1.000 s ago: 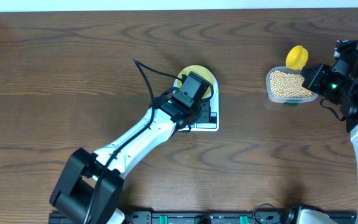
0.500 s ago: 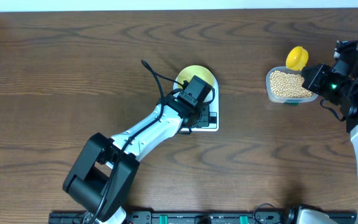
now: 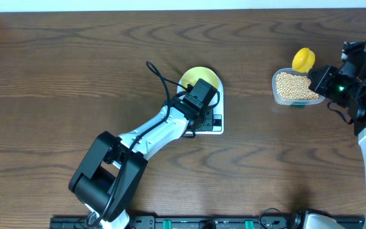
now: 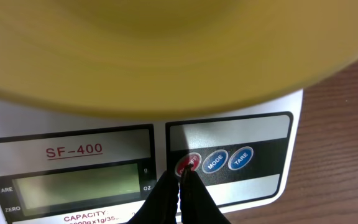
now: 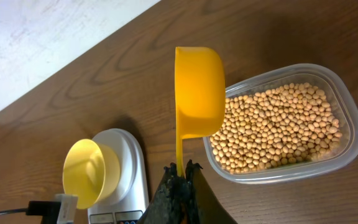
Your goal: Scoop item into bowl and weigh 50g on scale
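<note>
Spanning overhead, wood table; scale mid-table, bowl on its platform. Near right edge, tub of beans. Right wrist alone shows right gripper clenched on yellow scoop handle. Left wrist alone shows left gripper pinched closed, tips on red button. White wall beyond far edge.

Overhead I get soft, even light across the table; the dark wood carries a faint sheen but no hard glare; shadows beside the arms are weak. In my left wrist view the bowl is a smeared yellow blur across the far half, out of focus; the scale below it is sharp, its lettering readable. My right wrist view is crisp; the wall at far left is nearly washed out; the scoop is evenly lit; the wood dims toward the far right.
</note>
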Controlling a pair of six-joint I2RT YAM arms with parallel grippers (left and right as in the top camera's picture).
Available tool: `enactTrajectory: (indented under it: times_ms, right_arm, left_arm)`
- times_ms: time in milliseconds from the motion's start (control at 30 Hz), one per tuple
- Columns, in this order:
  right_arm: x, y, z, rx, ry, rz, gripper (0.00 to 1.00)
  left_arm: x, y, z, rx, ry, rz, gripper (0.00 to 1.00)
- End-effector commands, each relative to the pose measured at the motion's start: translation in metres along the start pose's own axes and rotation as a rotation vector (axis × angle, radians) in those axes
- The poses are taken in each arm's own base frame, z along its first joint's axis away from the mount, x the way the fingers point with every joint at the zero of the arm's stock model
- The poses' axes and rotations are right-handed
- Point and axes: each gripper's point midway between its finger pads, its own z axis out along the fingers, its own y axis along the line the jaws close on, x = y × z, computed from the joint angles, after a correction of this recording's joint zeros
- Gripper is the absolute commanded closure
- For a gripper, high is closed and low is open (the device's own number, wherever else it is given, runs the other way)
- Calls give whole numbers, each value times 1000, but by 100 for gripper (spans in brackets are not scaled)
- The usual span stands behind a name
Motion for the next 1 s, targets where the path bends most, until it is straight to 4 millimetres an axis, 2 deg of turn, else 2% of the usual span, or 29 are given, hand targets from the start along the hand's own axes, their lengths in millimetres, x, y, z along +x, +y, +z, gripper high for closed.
enactTrajectory:
  times_ms: [0, 367, 967]
  right_arm:
    - [-4, 3, -1, -1, -8, -23, 99]
    - [-4, 3, -1, -1, -6, -23, 99]
    - [1, 2, -1, 4, 10, -18, 99]
  left_arm:
    - [1, 4, 3, -12, 2, 11, 93]
    - [6, 4, 14, -8, 27, 5, 93]
    - [7, 8, 19, -25, 33, -2, 92]
